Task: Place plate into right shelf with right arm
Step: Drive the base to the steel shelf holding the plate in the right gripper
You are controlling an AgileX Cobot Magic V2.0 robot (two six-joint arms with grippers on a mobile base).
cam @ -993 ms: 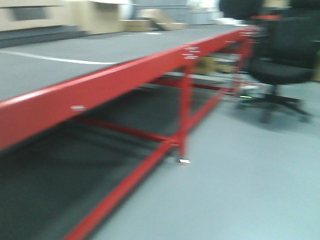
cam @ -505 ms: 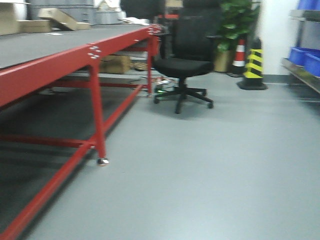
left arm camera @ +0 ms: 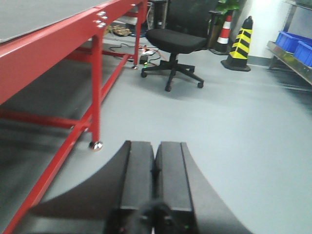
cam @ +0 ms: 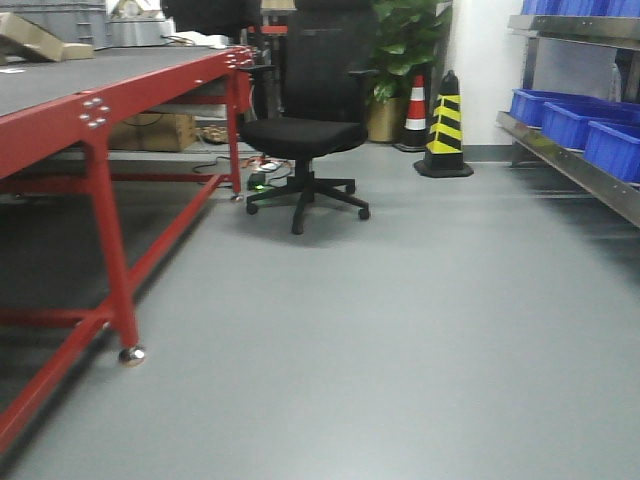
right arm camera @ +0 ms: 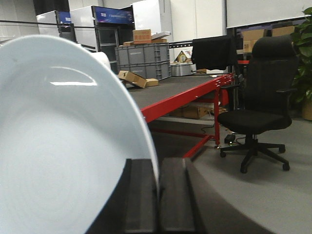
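Observation:
In the right wrist view my right gripper point(right arm camera: 158, 168) is shut on the rim of the white plate point(right arm camera: 58, 146). The plate stands on edge and fills the left half of that view. In the left wrist view my left gripper point(left arm camera: 155, 148) is shut and empty, held above the grey floor. The right shelf point(cam: 575, 165), steel rails with blue bins point(cam: 560, 115), runs along the right wall in the front view; it also shows at the right edge of the left wrist view point(left arm camera: 292, 61). Neither arm shows in the front view.
A red-framed, dark-topped table point(cam: 60, 125) runs along the left. A black office chair point(cam: 305, 130) stands ahead, with a yellow-black cone point(cam: 445, 125), an orange cone point(cam: 417, 100) and a plant point(cam: 400, 45) behind it. Grey floor lies between table and shelf.
The front view has swung to the right: the red table and the chair slid left, and the cones and then the steel shelf with blue bins came into view.

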